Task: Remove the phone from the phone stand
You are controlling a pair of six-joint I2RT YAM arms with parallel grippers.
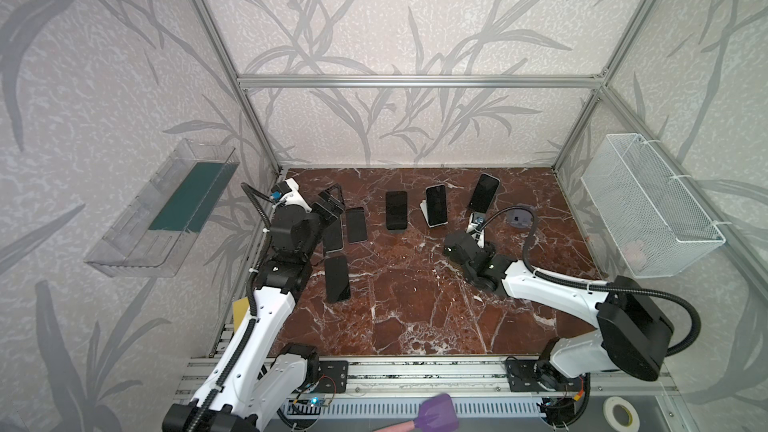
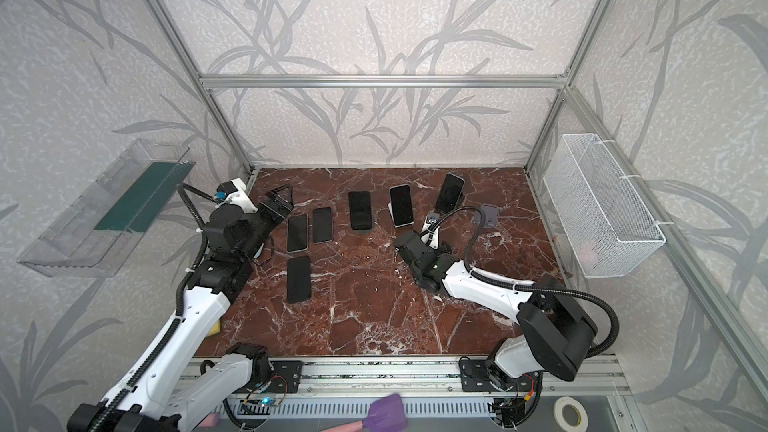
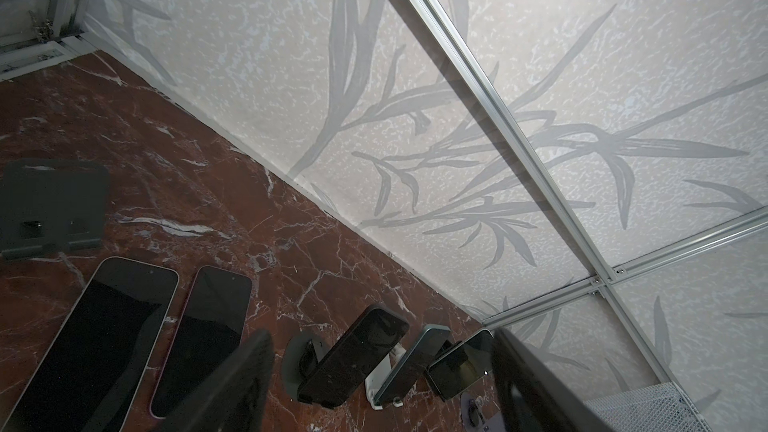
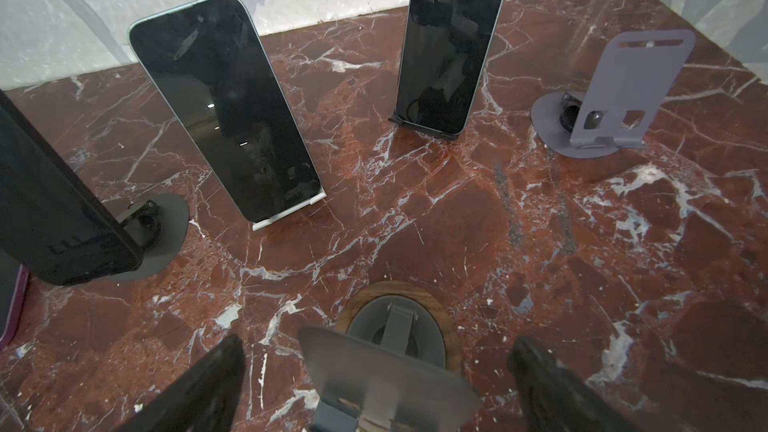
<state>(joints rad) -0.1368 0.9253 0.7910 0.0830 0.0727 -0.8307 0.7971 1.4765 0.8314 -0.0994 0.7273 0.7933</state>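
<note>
- The right gripper [image 4: 378, 344] is seen spread wide. Its fingers [image 4: 216, 380] are set on either side of the tilted plate of a grey stand [image 4: 386, 376], with a gap left on each side, and nothing is gripped.
- The grey stand is found near the lilac stand [image 4: 631, 81], on the side toward the arm bases.
- The left gripper [image 3: 382, 334] is seen partly open and empty, well apart from the lilac stand across the marble table [image 1: 415, 305].
- A steeply propped phone [image 4: 449, 43] is carried on a black stand [image 4: 419, 126], just beside the lilac stand on the side toward the left arm.
- A teal-edged phone [image 4: 224, 105] is leaned back on a white stand [image 4: 286, 211], one place farther from the lilac stand in the same direction.
- A black phone [image 4: 54, 209] is borne on a round dark stand [image 4: 166, 222], farther again from the lilac stand along that row.
- Three flat phones [image 2: 297, 232] are laid screen-up on the marble, well apart from the lilac stand and just beside the left gripper.
</note>
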